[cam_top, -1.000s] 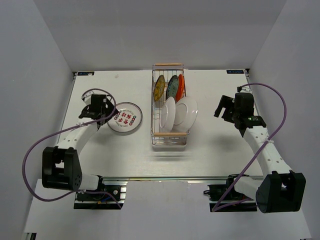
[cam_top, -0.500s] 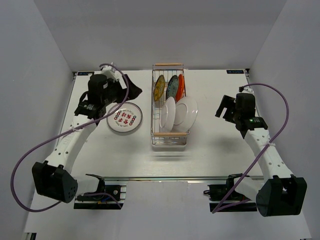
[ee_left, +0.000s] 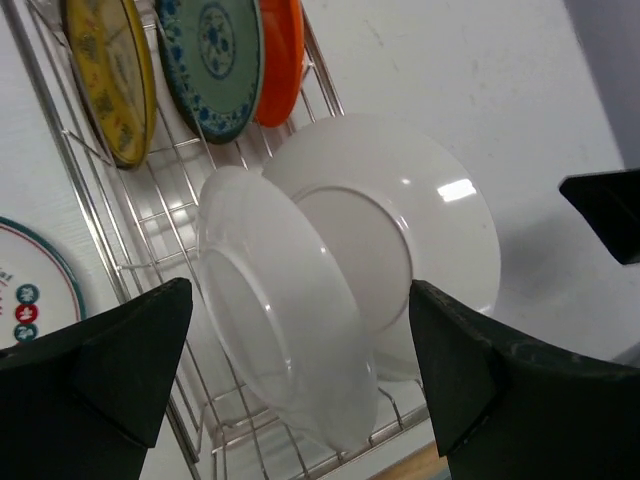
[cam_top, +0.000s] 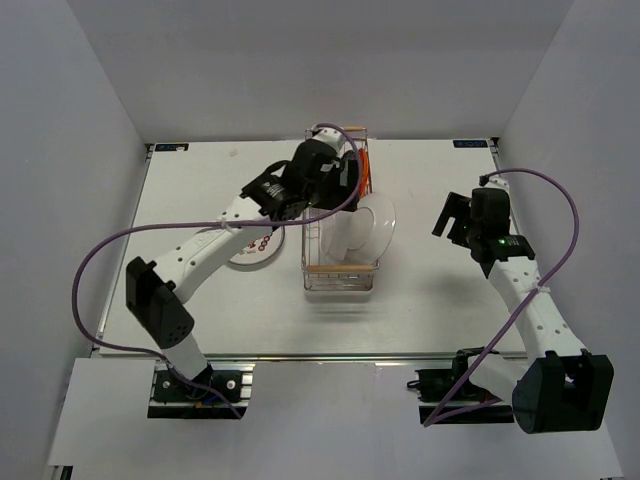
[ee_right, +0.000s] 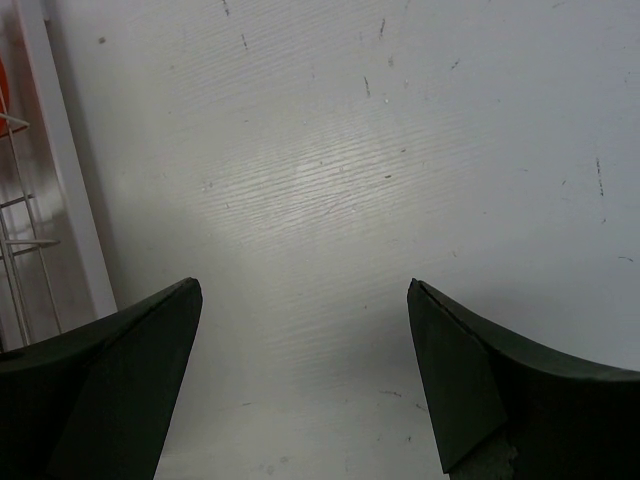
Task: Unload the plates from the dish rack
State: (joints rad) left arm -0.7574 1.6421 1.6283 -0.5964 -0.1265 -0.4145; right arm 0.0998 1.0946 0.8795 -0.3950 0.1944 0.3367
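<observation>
Left gripper (cam_top: 338, 182) has swung across since a second ago: it was at the left side of the tabletop (cam_top: 430, 300) beside the red-marked plate (ee_left: 25, 290), and now it hangs over the dish rack (cam_top: 338, 283) with its jaws spread wide and nothing between them. Its wrist view looks at a slant on the two white plates (ee_left: 290, 330) between the fingers. The right gripper (cam_top: 448, 215) has barely shifted. It is released too, holding nothing, and hovers over bare tabletop well to the right of the rack.

Nothing in the rack has moved. Five plates stand on edge in it. At the far end, one behind the other, are the yellow patterned plate (ee_left: 105, 80), the teal plate (ee_left: 210, 60) and the orange-red plate (ee_left: 280, 50). Nearer the arms the two white plates lean against each other. The rear white plate (ee_left: 400, 230) tilts to the right, and in the top view its rim shows beyond the right side rail. The red-marked plate lies flat on the tabletop just left of the rack, partly hidden under the left arm.

The rack's far handle sits close to the back edge of the tabletop. Bare surface lies between the rack and the right gripper, and more lies in front of the rack's near handle. The left arm now crosses above the flat plate.
</observation>
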